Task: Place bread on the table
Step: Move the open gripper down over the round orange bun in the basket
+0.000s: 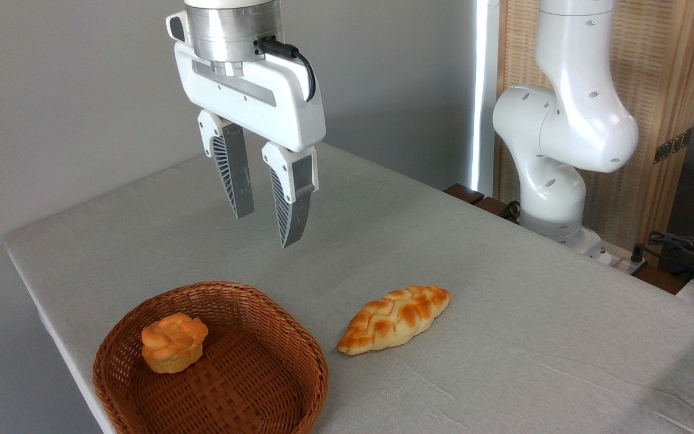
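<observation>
Claw gapes above bread in basket.

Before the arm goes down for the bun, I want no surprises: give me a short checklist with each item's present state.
1. Gripper empty, fingers apart: ok.
2. Bread reachable, lying uncovered in the basket: ok.
3. Gripper straight above the bread: not ok; it appears to hang further right and back.
4. Bare table free for the drop: ok.
5. Braided loaf outside the basket, apart from the bun: ok.
6. Fingers open wide enough for the bun: cannot tell.
</observation>
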